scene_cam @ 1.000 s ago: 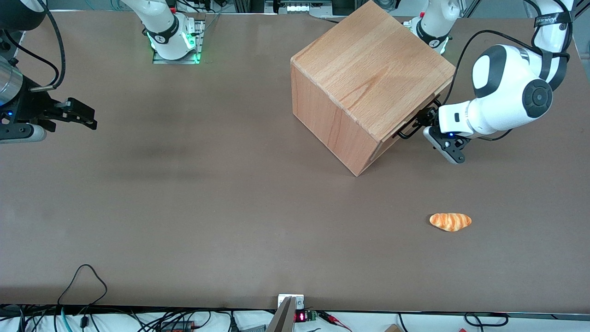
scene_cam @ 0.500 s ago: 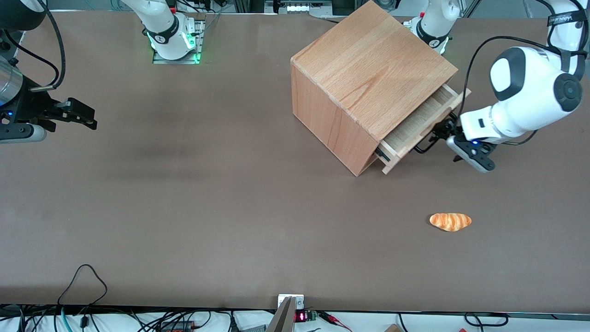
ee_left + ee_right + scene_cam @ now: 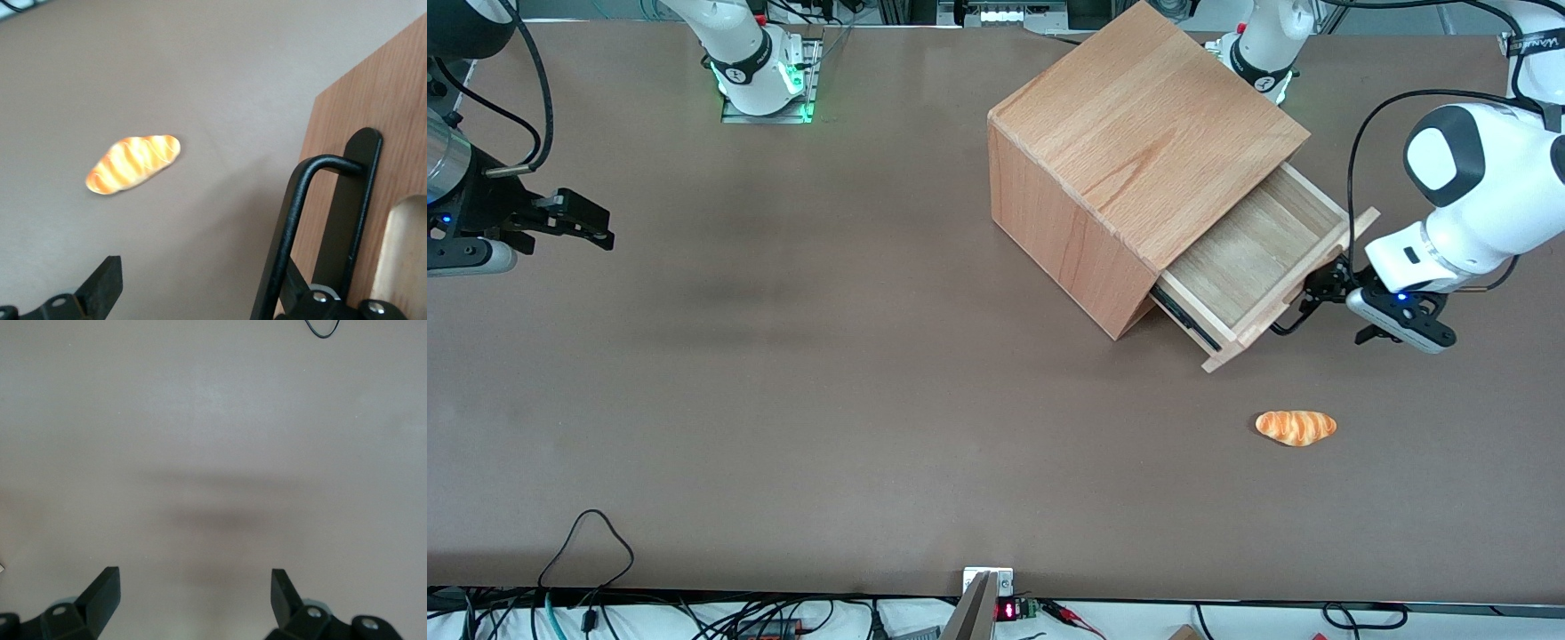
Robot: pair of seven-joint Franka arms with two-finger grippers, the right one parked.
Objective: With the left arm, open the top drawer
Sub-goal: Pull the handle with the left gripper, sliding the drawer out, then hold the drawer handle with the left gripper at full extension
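Front view: end effector [image 3: 1319, 291] of the left arm [image 3: 1467, 213] is at the black handle [image 3: 1294, 317] of the top drawer [image 3: 1258, 267], which stands pulled out of the wooden cabinet [image 3: 1138, 151]; the gripper is open, not gripping the handle. An orange bread roll [image 3: 1296, 427] lies on the brown surface [image 3: 827, 373], nearer the camera than the drawer

Left wrist view: the handle [image 3: 300, 227] runs across the drawer front [image 3: 387, 140], one black fingertip [image 3: 103, 283] apart from it, the roll [image 3: 133, 163] on the surface
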